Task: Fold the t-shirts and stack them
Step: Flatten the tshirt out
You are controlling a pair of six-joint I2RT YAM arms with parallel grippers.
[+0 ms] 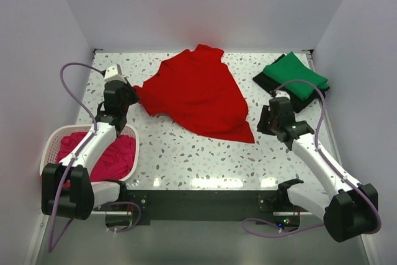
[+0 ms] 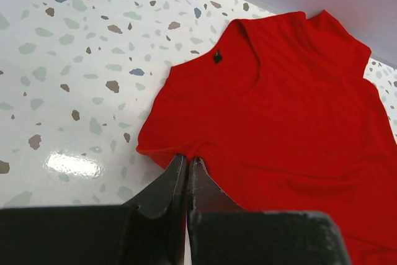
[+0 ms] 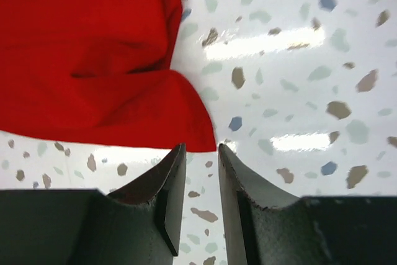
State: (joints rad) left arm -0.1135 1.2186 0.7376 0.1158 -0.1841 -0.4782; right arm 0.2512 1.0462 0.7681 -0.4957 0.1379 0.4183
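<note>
The red t-shirt (image 1: 198, 94) lies spread and rumpled at the table's back middle. My left gripper (image 1: 134, 94) is at its left edge; in the left wrist view the gripper (image 2: 187, 161) is shut on a pinch of the red t-shirt's (image 2: 279, 103) hem. My right gripper (image 1: 263, 122) sits just right of the shirt's lower right corner; in the right wrist view the gripper (image 3: 201, 149) has its jaws a little apart and empty, with the red corner (image 3: 186, 128) just beyond the tips. A folded green t-shirt (image 1: 295, 76) lies on a folded black t-shirt (image 1: 268, 82) at the back right. The magenta-pink t-shirt (image 1: 111, 156) is bunched in the basket.
A white lattice basket (image 1: 52, 146) stands at the table's left front, beside the left arm. White walls close the table at the back and sides. Speckled tabletop (image 1: 198, 159) shows between the red shirt and the arm bases.
</note>
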